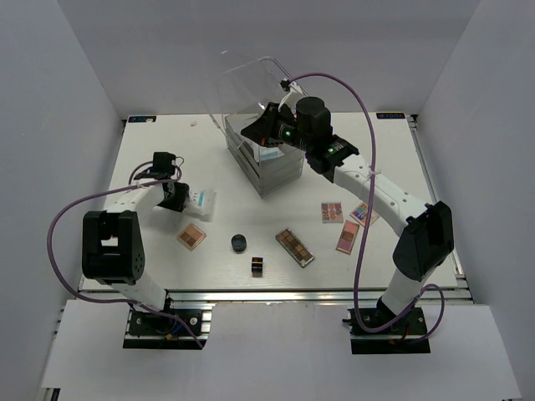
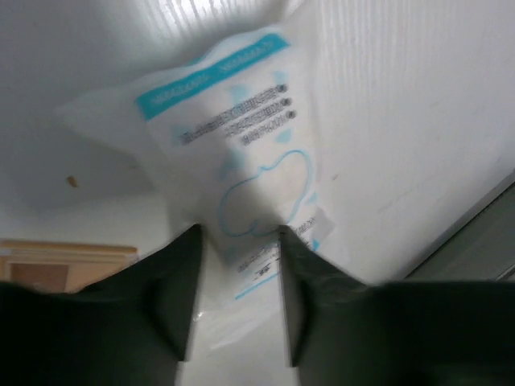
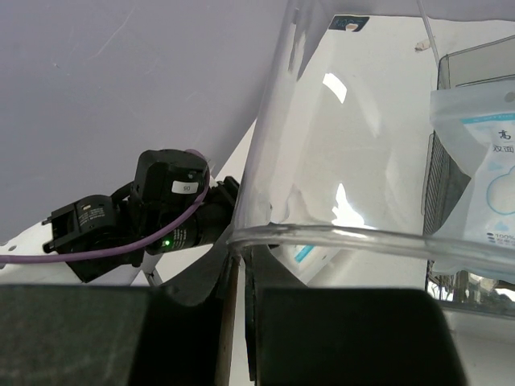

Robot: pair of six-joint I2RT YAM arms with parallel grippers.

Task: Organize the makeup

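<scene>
A white soft packet (image 2: 233, 129) with blue print lies on the table under my left gripper (image 2: 239, 233). That gripper is open, with its fingers over the packet's near end. In the top view the packet (image 1: 201, 201) lies just right of the left gripper (image 1: 179, 199). My right gripper (image 3: 241, 259) is shut on the edge of the clear lid (image 3: 338, 145) of the drawer box (image 1: 272, 171) and holds it raised (image 1: 251, 83). A second white packet (image 3: 483, 177) lies in the box. A pink palette (image 1: 191, 237), a round black jar (image 1: 240, 243), a tiny dark cube (image 1: 257, 266) and a long brown palette (image 1: 295, 247) lie near the front.
Three more palettes (image 1: 332, 212), (image 1: 348, 236), (image 1: 364, 215) lie right of centre under the right arm. Grey walls close off the left, right and back. A metal rail (image 1: 318, 294) runs along the table's near edge.
</scene>
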